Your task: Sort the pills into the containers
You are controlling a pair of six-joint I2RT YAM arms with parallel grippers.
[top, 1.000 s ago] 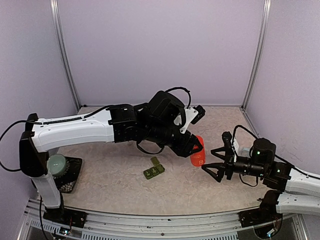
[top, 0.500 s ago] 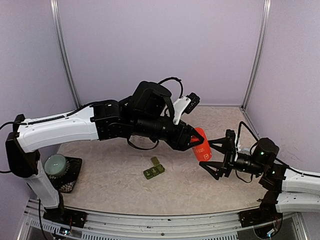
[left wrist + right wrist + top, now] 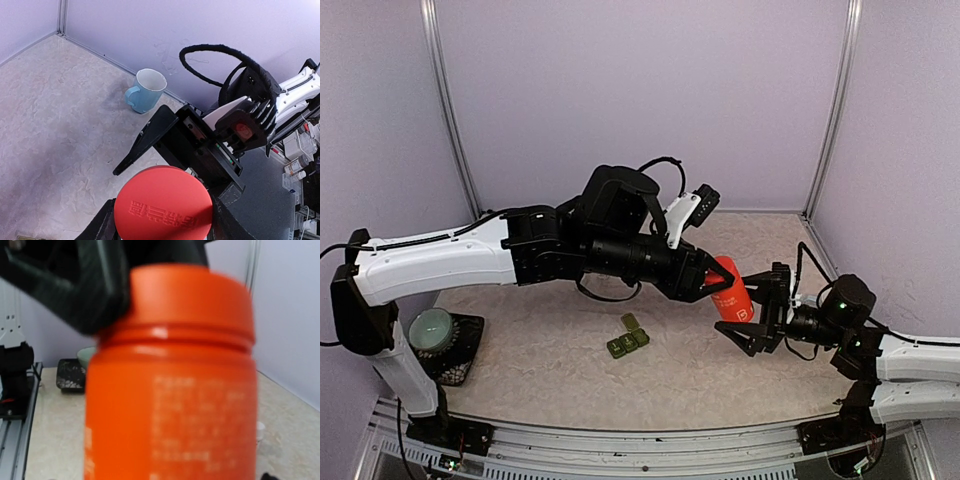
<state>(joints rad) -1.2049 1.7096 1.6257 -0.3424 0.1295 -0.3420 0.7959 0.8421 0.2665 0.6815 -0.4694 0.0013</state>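
An orange pill bottle (image 3: pixel 728 290) with a red cap (image 3: pixel 162 205) hangs tilted above the table, and my left gripper (image 3: pixel 705 283) is shut on its cap end. My right gripper (image 3: pixel 748 312) stands open, its black fingers (image 3: pixel 142 142) spread on either side of the bottle's lower end. In the right wrist view the bottle (image 3: pixel 170 390) fills the frame and hides my own fingers. The containers (image 3: pixel 628 339), a small dark green strip of joined compartments, lie on the table below the left forearm. No loose pills show.
A pale blue mug (image 3: pixel 145 90) stands by the right wall. A pale green bowl (image 3: pixel 432 327) sits on a black mat at the near left, beside the left arm's base. Purple walls close in the marbled table (image 3: pixel 540 360).
The left arm has lifted the bottle a little higher. The right gripper has come up around the bottle's lower end, and its jaws have narrowed a little.
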